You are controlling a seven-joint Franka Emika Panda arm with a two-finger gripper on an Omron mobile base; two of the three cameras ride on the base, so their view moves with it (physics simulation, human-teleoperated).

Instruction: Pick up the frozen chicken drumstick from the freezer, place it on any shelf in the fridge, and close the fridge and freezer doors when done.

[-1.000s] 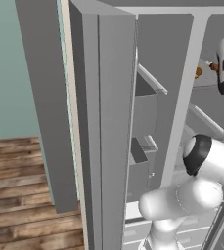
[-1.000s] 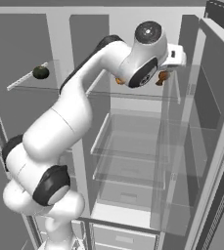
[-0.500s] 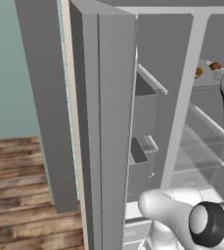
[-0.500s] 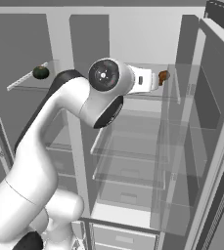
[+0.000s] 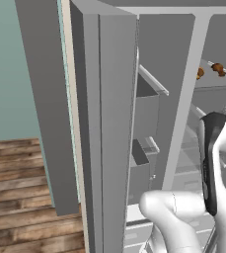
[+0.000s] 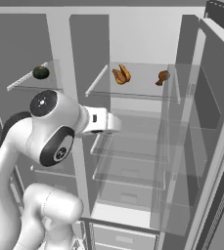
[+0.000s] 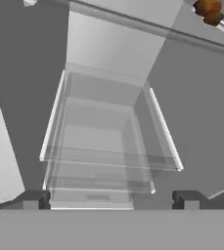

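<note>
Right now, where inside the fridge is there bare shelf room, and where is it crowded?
The top shelf holds a chicken drumstick near its right edge and two brown food pieces left of centre; the strip between them is bare. The clear shelves below look bare. The open gripper faces them.

- A home kitchen, rendered: a tall grey fridge (image 6: 133, 39) stands open, its door (image 5: 109, 123) swung wide with bins on the inner side.
- Inside the fridge, clear glass shelves (image 6: 133, 83) and see-through drawers (image 7: 103, 146) are stacked below one another.
- Food lies on the top shelf: a chicken drumstick (image 6: 163, 77) and other browned pieces (image 6: 121, 75); a dark green vegetable (image 6: 40, 72) is on a separate shelf to the left.
- Left of the fridge are a teal wall (image 5: 11, 74) and a wood plank floor (image 5: 20, 197).
</note>
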